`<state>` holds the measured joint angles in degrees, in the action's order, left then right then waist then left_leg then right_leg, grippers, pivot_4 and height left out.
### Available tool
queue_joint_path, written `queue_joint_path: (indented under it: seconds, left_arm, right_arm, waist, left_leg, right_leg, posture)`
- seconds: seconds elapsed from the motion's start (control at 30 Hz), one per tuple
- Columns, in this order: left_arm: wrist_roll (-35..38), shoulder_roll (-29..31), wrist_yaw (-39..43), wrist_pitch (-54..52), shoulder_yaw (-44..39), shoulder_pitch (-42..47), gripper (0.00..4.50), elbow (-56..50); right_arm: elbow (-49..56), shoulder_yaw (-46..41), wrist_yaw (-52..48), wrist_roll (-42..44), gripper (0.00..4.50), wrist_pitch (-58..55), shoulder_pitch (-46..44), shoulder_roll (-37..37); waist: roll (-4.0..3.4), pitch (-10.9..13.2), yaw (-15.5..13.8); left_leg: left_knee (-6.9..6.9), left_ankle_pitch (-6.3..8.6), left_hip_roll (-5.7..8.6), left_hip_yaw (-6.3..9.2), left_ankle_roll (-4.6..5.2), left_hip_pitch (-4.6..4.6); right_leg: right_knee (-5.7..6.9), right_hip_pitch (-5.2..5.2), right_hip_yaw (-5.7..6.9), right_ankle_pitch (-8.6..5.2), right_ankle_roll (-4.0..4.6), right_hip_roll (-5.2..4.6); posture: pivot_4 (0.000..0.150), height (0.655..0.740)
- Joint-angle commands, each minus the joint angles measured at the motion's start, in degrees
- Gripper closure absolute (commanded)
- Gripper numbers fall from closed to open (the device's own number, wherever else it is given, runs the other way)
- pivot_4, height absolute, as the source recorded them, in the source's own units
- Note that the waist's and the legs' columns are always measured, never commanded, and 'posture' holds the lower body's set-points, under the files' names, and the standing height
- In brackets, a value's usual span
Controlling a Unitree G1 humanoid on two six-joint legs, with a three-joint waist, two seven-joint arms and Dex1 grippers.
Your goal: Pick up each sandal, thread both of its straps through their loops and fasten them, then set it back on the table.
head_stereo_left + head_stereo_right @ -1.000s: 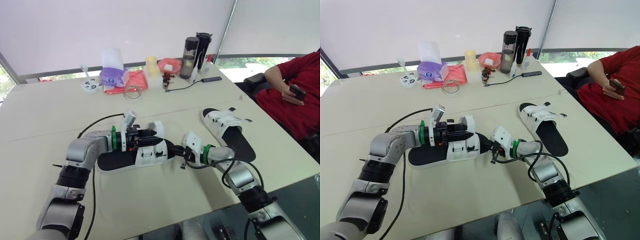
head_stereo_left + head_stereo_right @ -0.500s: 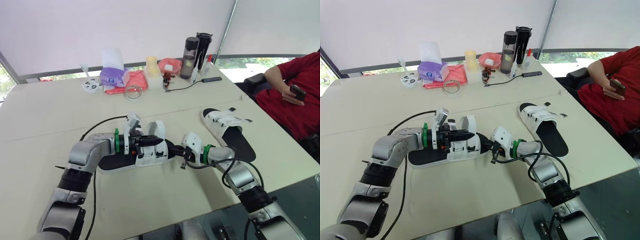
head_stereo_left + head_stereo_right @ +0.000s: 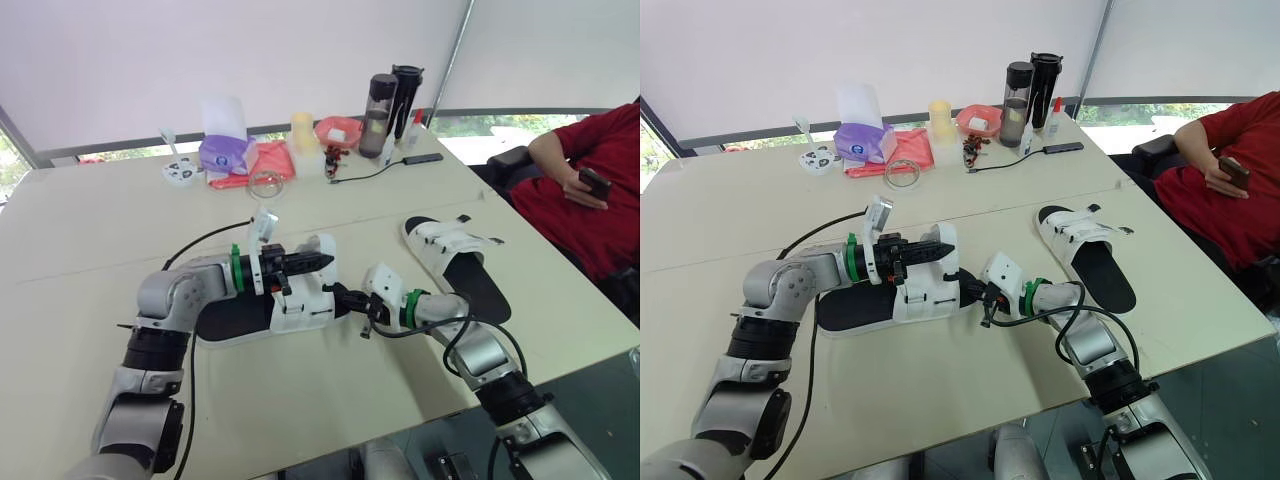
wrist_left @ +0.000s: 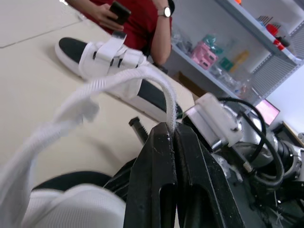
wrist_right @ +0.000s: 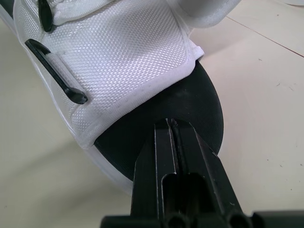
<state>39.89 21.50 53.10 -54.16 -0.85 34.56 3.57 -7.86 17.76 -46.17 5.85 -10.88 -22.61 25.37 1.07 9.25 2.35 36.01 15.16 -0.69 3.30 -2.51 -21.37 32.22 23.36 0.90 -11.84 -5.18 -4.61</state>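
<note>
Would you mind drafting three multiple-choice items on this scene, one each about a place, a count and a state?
1. Where does the far sandal lie?
A. on the table, to the robot's right of the near sandal
B. on the floor
C. on a chair

2. How many sandals are on the table?
A. one
B. two
C. four

3. How do the jaws of the left gripper stand?
A. wide open and empty
B. shut on a white strap
C. shut on a cable

Answers: 1 A, it rests flat on the tabletop; 2 B, both show in the head views; 3 B, the left wrist view shows the strap pinched between them.
</note>
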Motion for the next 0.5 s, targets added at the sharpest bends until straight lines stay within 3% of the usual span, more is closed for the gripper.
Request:
queue_joint_path:
  seconds: [0.03, 0.5]
  left_arm:
    - [-1.12, 1.55, 1.57, 2.07, 1.56, -1.9, 4.45, -2.36]
    - [-0.83, 1.28, 0.8, 1.33, 2.38, -4.61, 4.45, -4.0]
  right_arm:
    - [-8.45, 3.87, 1.08, -5.71, 4.5, -4.33, 4.18, 1.01]
    - [-8.67, 3.79, 0.97, -5.71, 4.5, -4.3, 4.24, 1.17]
  waist:
    - [0.0, 0.0, 0.0]
    - [0.01, 0.0, 0.0]
  left_leg:
    - [0.0, 0.0, 0.0, 0.0, 0.0, 0.0]
    - [0.01, 0.11, -0.03, 0.08, -0.18, 0.0]
  right_leg:
    - [0.0, 0.02, 0.0, 0.0, 0.0, 0.0]
    - [-0.03, 0.08, 0.0, 0.0, 0.0, -0.06]
  posture:
    - [0.15, 0.74]
    - [0.15, 0.74]
